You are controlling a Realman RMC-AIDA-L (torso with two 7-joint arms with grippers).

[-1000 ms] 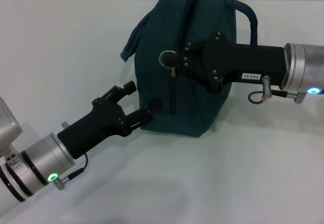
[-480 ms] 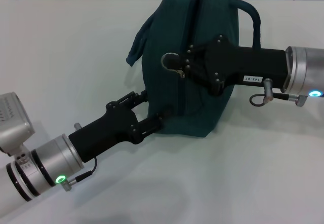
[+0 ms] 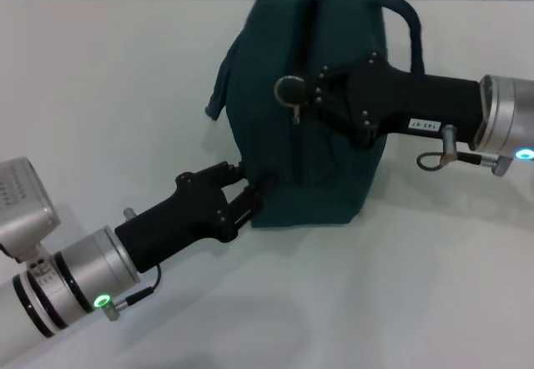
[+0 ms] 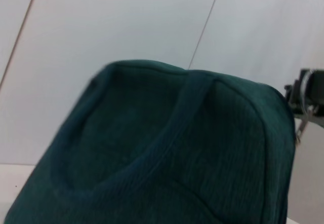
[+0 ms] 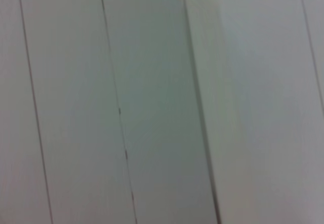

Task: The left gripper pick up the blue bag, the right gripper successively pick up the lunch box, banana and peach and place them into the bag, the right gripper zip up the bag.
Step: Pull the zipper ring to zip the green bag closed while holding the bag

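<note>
The head view alone shows both arms reaching inward to the upright blue bag [image 3: 304,102] on the white table [image 3: 125,93], the left gripper [image 3: 250,198] closing on its lower near corner, the right gripper [image 3: 300,93] pinching the zipper pull [image 3: 295,115], while the left wrist view shows mostly bag fabric, with the right gripper at its edge.

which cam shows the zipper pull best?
Head view: the zipper pull hangs on the bag right at the right gripper, with the left gripper at the bag's lower corner. Left wrist view catches only a sliver at its edge. Right wrist view shows no bag at all.
</note>
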